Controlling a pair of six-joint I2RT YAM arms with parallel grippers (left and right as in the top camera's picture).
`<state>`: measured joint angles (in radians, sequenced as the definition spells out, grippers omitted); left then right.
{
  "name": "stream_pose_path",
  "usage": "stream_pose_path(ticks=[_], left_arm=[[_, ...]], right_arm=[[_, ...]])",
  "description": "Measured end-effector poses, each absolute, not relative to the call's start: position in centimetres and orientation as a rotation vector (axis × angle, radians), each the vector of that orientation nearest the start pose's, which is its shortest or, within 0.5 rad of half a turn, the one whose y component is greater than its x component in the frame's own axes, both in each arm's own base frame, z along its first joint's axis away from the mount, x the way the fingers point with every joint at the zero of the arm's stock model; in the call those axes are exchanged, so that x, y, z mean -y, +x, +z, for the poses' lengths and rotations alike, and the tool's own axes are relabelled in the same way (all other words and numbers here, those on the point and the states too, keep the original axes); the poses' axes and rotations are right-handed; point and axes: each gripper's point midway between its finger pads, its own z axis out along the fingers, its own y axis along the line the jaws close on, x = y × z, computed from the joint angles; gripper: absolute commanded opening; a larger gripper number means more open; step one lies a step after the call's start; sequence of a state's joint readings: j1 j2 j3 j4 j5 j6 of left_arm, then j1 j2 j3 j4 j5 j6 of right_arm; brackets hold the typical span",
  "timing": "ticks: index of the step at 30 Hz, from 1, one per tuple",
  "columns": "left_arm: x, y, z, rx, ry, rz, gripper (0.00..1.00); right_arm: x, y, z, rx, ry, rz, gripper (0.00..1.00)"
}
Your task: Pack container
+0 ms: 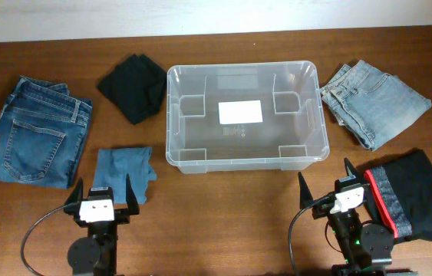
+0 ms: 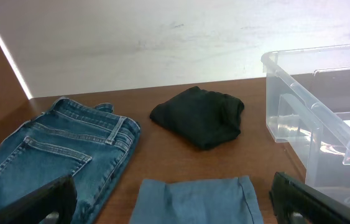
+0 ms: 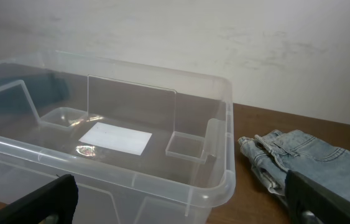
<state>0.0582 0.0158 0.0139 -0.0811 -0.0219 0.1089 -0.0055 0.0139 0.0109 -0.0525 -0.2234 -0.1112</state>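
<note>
Left gripper (image 1: 103,186) and right gripper (image 1: 324,175) at the near edge of a brown wooden tabletop (image 1: 231,222), both spread wide, holding nothing, clear container (image 1: 246,161) at the middle, dark jeans (image 1: 35,130) by the left edge, pale jeans (image 1: 373,100) toward the right, white wall (image 2: 162,43) beyond

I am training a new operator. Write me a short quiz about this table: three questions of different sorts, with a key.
1. True or false: the large rectangular clear plastic container already holds a garment.
2. The fingers of the left gripper and the right gripper are: A) open, holding nothing; B) shut on a cloth; C) inside the container.
3. Fill in: seen from the robot, the folded light blue denim garment lies to the ___ of the container.
Key: 1 false, only a white label is on its floor; 2 A; 3 right.
</note>
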Motion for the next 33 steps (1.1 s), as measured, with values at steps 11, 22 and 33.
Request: stream_pose_path(ticks=[11,22,33], left_arm=[[-1.8,24.6,15.7,-1.656,0.025,0.145,1.00],[-1.8,24.6,15.7,-1.656,0.025,0.145,1.00],[-1.8,24.6,15.7,-1.656,0.025,0.145,0.99]], right_arm=[[-3.7,24.3,16.3,-1.605,-0.257,0.092,0.98],[-3.7,24.3,16.3,-1.605,-0.257,0.091,0.98],[-4.2,24.1,19.2,-1.483,-0.281,0.103,0.98]])
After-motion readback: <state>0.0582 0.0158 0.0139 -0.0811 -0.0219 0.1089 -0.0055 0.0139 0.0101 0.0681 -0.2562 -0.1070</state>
